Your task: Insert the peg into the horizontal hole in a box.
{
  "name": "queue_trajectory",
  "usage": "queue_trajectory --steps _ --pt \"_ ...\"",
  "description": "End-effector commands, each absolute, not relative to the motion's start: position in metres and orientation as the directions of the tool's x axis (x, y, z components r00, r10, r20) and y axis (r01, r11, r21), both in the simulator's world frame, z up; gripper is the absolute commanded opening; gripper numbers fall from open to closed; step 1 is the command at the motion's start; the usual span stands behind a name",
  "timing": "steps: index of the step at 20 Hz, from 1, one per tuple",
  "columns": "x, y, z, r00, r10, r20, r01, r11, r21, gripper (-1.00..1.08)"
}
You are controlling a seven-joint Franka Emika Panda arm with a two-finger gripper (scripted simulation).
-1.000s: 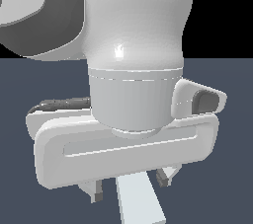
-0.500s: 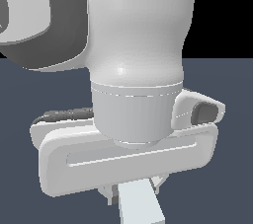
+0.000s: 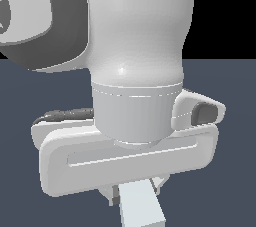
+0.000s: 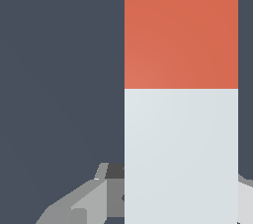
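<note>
The arm (image 3: 137, 46) is glossy white with rounded dark grey joint panels; its tool (image 3: 134, 193) has a white slotted crossbar and grey fingers (image 4: 84, 203).

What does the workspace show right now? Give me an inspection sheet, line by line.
Surface: plain dark blue-grey floor, bare where it shows.
Job's things: peg in both views, white length with a red-orange end; it sits between the gripper's fingers. Box and hole: nothing seen.
Clutter: nothing seen.
Grippers: gripper low over the floor; contact with the peg cannot be judged.
Cables: a dark cable runs along the gripper body.
Surroundings: black background above the floor; the arm fills most of the exterior view.
</note>
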State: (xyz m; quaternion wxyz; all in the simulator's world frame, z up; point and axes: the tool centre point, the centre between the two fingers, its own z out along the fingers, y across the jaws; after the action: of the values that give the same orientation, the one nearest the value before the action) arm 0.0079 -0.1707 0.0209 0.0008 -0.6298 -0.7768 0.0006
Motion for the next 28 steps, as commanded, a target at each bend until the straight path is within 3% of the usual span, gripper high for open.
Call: queue_trajectory --steps 1,19,28 --pt "0.008 -0.163 0.023 -0.207 0.978 0.0 0.978 0.207 0.0 -1.0" --pt "-0.001 -0.022 0.065 -0.173 0.985 0.0 0.985 0.173 0.0 -1.0" --pt "-0.001 0.001 0.072 -0.168 0.986 0.0 0.986 0.168 0.0 -1.0"
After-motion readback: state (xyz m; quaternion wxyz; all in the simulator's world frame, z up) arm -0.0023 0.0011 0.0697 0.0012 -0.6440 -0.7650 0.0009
